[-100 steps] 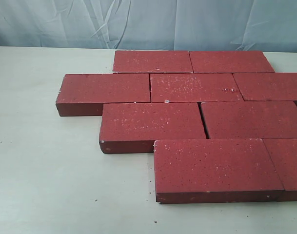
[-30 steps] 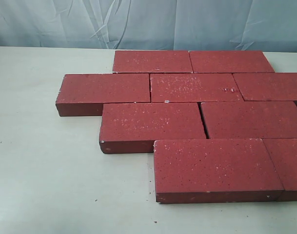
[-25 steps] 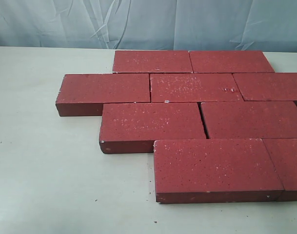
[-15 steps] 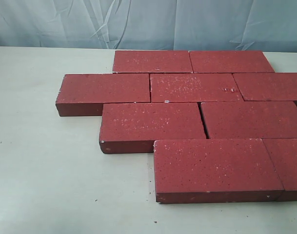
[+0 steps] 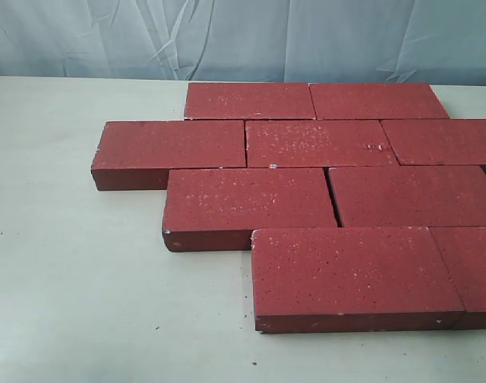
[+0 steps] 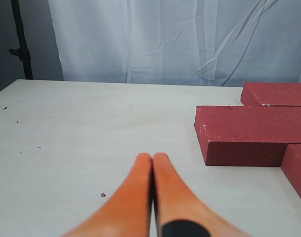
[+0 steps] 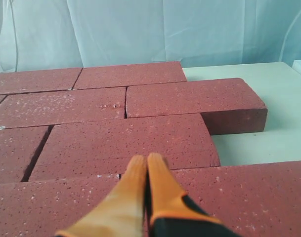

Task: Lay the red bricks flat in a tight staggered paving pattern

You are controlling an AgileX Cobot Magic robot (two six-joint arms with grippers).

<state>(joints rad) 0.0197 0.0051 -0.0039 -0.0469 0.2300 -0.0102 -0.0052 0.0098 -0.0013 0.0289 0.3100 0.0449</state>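
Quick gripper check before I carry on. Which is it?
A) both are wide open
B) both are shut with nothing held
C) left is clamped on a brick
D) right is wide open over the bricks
B: the left gripper is closed tip to tip over the bare table, and the right gripper is closed the same way, empty, above the red bricks.
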